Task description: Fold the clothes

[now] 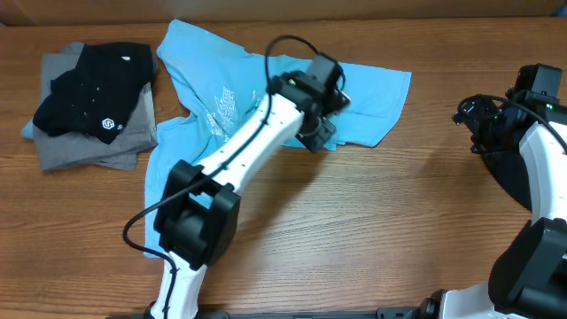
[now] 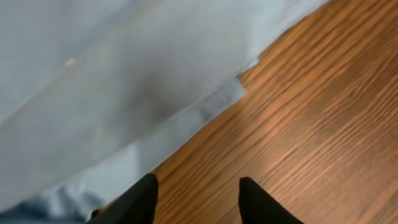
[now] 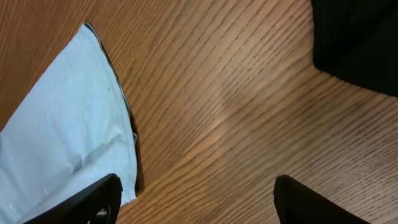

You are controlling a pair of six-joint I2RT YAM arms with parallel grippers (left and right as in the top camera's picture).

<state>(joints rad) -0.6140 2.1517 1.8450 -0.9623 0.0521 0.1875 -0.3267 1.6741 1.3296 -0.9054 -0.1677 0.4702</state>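
The light blue T-shirt (image 1: 376, 93) lies rumpled on the desk (image 1: 399, 221), its hem just ahead of the left end effector (image 2: 196, 205), whose jaws stand partly apart over bare wood, holding nothing. The right end effector (image 3: 196, 199) gapes wide and empty, with a corner of the shirt beside one jaw.

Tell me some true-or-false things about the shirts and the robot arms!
1. The blue shirt is neatly folded. False: it lies spread out and rumpled.
2. A black shirt lies on top of a grey shirt. True.
3. The left arm has its jaws pinching the blue shirt. False: they stand open, with only wood between them, beside the shirt's hem.
4. The right arm has its jaws open and empty. True.
5. The table is wooden. True.
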